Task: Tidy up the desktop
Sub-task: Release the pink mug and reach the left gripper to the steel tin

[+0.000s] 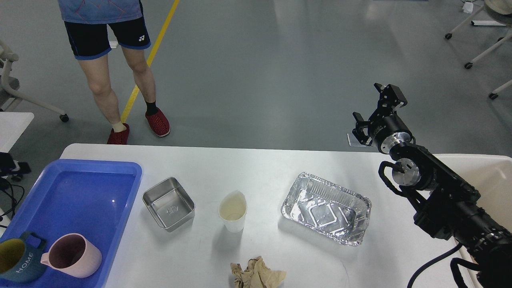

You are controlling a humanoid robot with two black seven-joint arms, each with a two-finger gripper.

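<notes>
White and smooth, the desktop (260,168) fills the lower part of the head view, and the right gripper (372,110) hangs above its far right edge, raised clear of the surface and touching nothing. Its two fingers are spread apart with nothing between them. The right arm (444,200) comes in from the lower right corner and slants up and away over the right end of the desktop, wrist bent so the gripper points toward the grey floor beyond. Only the tip of the left gripper shows, raised at the far left edge of the view.

On the desktop, left to right, lie a blue tray (84,176), a small steel box (168,204), a white paper cup (232,211) and a foil pan (326,208), each apart from its neighbours; the foil pan is the nearest of these to the arm. A crumpled brown paper (256,274) sits at the near edge. Inside the tray (at its near left corner) a pink mug (72,256) lies just beside a dark green mug (18,262). A person's legs (120,88) stand beyond the far left corner.
</notes>
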